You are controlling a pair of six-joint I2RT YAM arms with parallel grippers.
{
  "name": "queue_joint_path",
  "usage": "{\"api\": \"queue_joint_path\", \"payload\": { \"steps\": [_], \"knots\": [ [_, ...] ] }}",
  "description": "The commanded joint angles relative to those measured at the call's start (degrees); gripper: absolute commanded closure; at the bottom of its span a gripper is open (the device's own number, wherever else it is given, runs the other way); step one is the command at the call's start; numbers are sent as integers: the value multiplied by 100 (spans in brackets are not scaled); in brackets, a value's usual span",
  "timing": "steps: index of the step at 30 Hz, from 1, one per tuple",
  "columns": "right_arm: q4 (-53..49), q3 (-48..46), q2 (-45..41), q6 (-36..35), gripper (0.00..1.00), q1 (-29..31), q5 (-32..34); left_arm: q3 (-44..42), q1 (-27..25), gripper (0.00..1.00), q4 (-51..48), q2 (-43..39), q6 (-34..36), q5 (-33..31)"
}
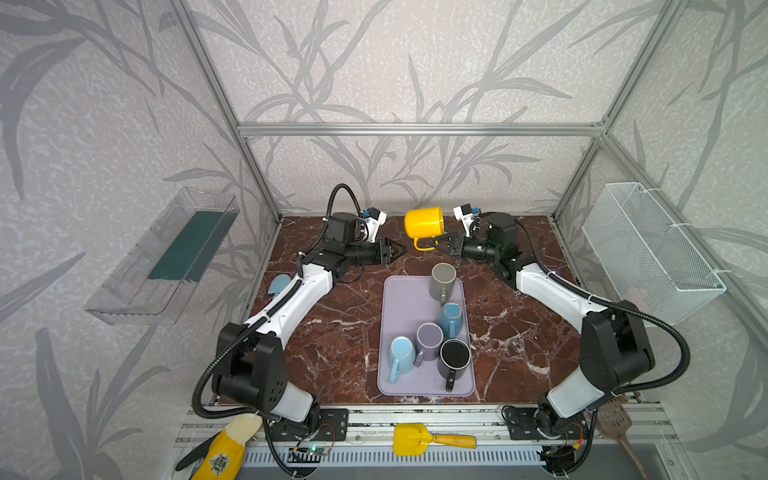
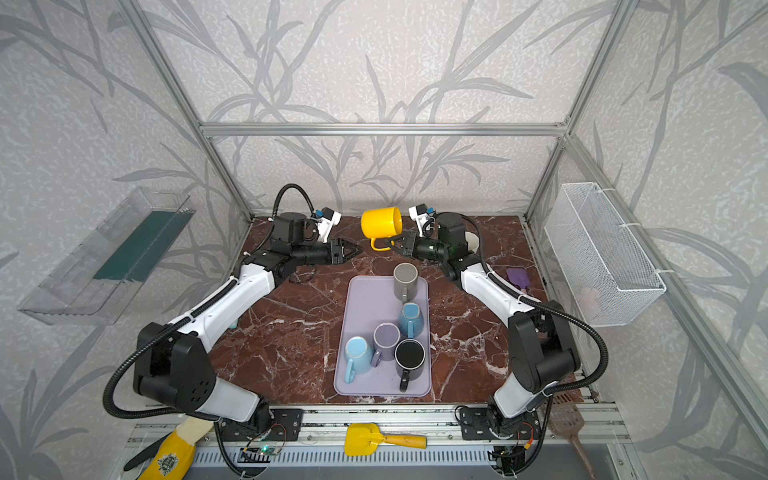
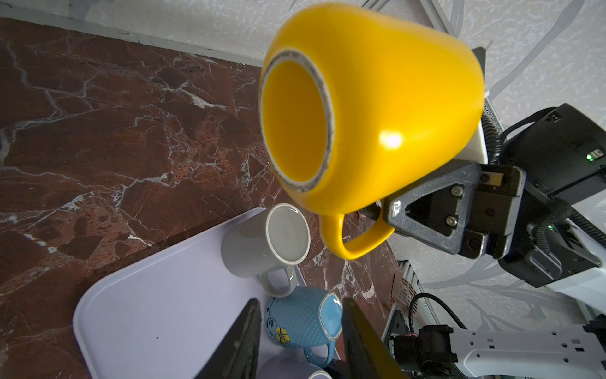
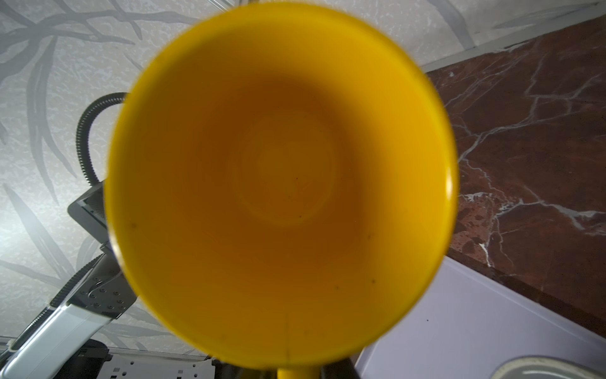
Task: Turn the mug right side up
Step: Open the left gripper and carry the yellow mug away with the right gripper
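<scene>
The yellow mug hangs in the air over the back of the marble table, lying on its side. Its base faces my left arm, its mouth faces my right wrist, and its handle points down. My right gripper is shut on that handle. In the right wrist view the mug fills the picture and hides most of the jaws. My left gripper stands open just left of the mug, holding nothing.
A lilac tray in the middle carries several mugs: grey, blue dotted, lilac, light blue and black. A wire basket hangs on the right wall and a clear bin on the left.
</scene>
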Motion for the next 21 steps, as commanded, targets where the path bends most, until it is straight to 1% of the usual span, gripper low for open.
{"api": "queue_joint_path", "payload": {
  "steps": [1, 4, 10, 14, 21],
  "knots": [
    [-279, 206, -466, -623, 100, -34, 247, 229, -101, 57, -319, -220, 303, -252],
    [-916, 313, -550, -1010, 100, -34, 576, 327, -188, 57, -559, -218, 466, -432],
    [-1909, 454, -770, -1582, 100, -34, 1408, 362, -278, 57, -614, -235, 505, -514],
    [-2352, 532, -887, -1814, 100, -38, 1868, 396, -352, 57, -641, -208, 566, -483],
    [-2969, 740, -943, -2159, 100, -77, 2568, 542, -533, 57, -874, -143, 754, -622]
  ]
}}
